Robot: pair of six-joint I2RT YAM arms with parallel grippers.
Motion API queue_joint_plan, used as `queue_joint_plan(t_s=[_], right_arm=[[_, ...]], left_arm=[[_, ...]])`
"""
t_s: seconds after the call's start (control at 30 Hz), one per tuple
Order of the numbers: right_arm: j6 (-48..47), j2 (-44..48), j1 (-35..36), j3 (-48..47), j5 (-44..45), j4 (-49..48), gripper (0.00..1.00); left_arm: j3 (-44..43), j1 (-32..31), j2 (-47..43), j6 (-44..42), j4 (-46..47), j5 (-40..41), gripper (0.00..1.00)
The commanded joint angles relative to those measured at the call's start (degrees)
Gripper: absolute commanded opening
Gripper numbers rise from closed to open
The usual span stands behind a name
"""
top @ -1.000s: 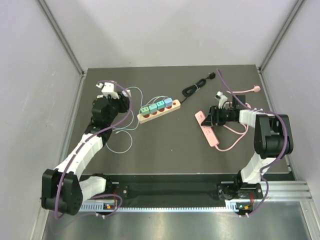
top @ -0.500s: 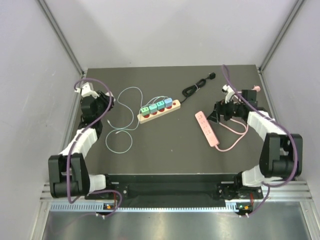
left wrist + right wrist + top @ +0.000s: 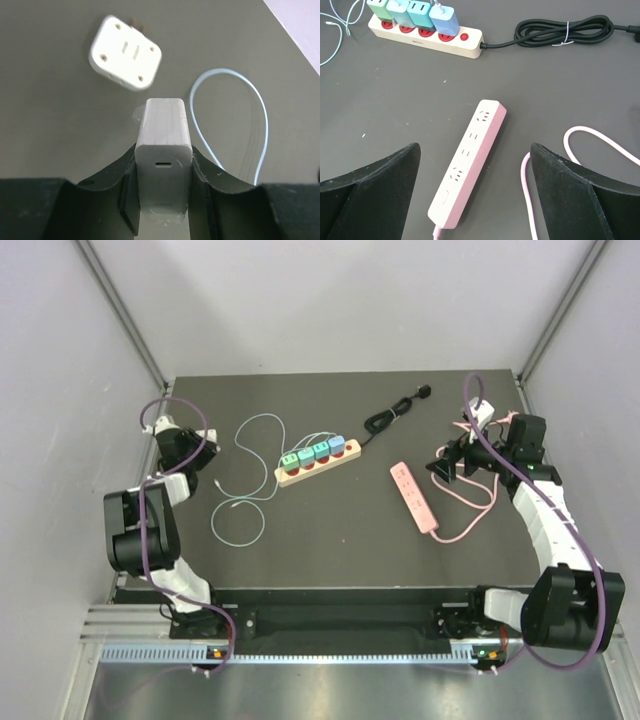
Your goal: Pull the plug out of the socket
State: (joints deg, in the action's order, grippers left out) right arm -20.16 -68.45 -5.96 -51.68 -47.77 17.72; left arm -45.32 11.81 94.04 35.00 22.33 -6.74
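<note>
My left gripper (image 3: 163, 156) is shut on a white charger plug (image 3: 163, 125), held just above the table. A white square socket adapter (image 3: 125, 52) lies loose on the dark table beyond it, apart from the plug. In the top view the left gripper (image 3: 196, 446) is at the far left of the table. My right gripper (image 3: 444, 466) is open and empty at the right, above a pink power strip (image 3: 467, 167), which also shows in the top view (image 3: 413, 497).
A beige power strip (image 3: 317, 461) with several green and blue chargers sits mid-table, its coiled black cord (image 3: 390, 416) behind it. A thin light-blue cable (image 3: 240, 490) loops on the left. A pink cord (image 3: 600, 145) curls by the right gripper.
The left arm has swung back to the table's far left edge with the white plug. The right arm has risen higher above the pink strip.
</note>
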Motion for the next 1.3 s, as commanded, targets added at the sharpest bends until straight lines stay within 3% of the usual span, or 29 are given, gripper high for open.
queue_joint_plan(t_s=[0.0, 0.47, 0.67, 0.7, 1.03, 1.17, 1.27], right_arm=[[-1.6, 0.2, -1.2, -0.4, -2.6, 0.1, 0.90], [-1.5, 0.3, -2.0, -0.1, -3.2, 0.0, 0.91], [-1.5, 0.2, -2.1, 0.0, -3.2, 0.0, 0.91], [-1.5, 0.2, -2.1, 0.0, -3.2, 0.0, 0.91], [-1.5, 0.1, -2.3, 0.1, -3.3, 0.0, 0.91], [-1.8, 0.2, -2.5, 0.1, -3.5, 0.0, 0.91], [-1.9, 0.2, -2.5, 0.1, -3.6, 0.0, 0.91]], left_arm=[[-5.7, 2.4, 3.4, 1.6, 3.3, -0.7, 0.04], [-10.9, 5.1, 12.0, 1.4, -0.9, -3.7, 0.18], [-12.2, 6.4, 14.1, 1.3, -3.0, -5.5, 0.36], [-13.4, 6.6, 14.8, 0.7, -5.5, -5.6, 0.45], [-13.8, 7.2, 14.0, -0.5, -8.5, -4.9, 0.64], [-13.7, 7.4, 11.9, -2.0, -9.2, -4.4, 0.84], [-13.5, 7.3, 9.7, -3.1, -9.7, -3.6, 0.89]])
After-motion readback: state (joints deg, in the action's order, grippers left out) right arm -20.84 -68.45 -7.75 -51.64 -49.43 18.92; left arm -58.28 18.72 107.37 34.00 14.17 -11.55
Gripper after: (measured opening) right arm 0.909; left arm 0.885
